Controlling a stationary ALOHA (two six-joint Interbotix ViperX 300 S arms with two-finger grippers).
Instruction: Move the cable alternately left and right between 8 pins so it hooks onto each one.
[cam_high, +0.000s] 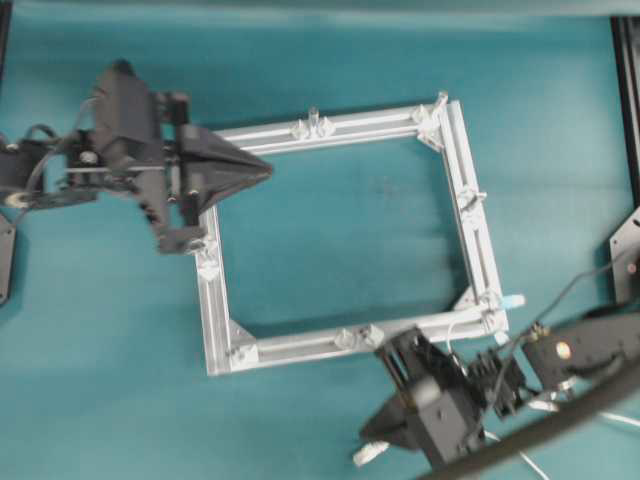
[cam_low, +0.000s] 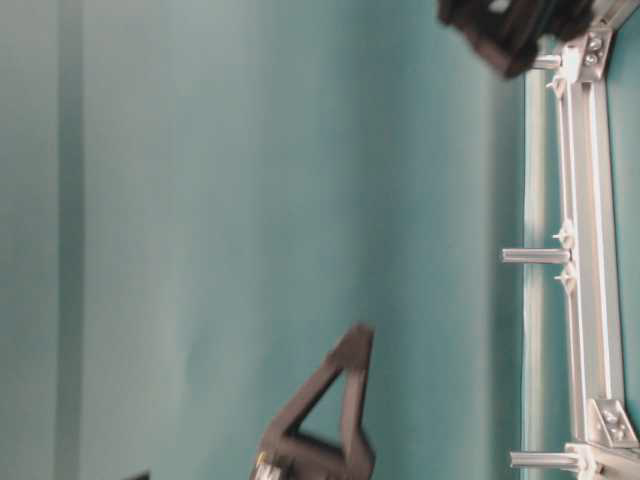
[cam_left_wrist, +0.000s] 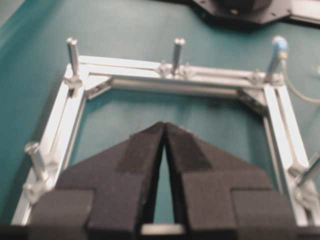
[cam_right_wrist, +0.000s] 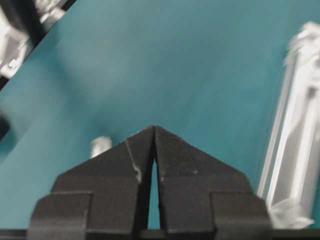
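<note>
The square aluminium frame (cam_high: 472, 235) lies mid-table with the pins standing on its bars, such as one pin (cam_high: 312, 118) on the far bar and another pin (cam_left_wrist: 178, 50) seen from the left wrist. My left gripper (cam_high: 266, 170) (cam_left_wrist: 164, 125) is shut and empty, its tip just inside the frame's left bar. Below the near bar, off the frame, my right gripper (cam_high: 368, 432) (cam_right_wrist: 154, 129) is shut on nothing. The cable's white plug (cam_high: 368, 452) (cam_right_wrist: 101, 146) lies on the mat beside its left finger. A thin stretch of cable (cam_high: 455, 335) leaves the near right corner.
A thick dark hose (cam_high: 560, 420) crosses the lower right corner over the right arm. A blue-tipped post (cam_high: 515, 300) (cam_left_wrist: 278, 47) sticks out at the frame's near right corner. A black stand edge (cam_high: 628, 100) runs along the right. Teal mat surrounds the frame.
</note>
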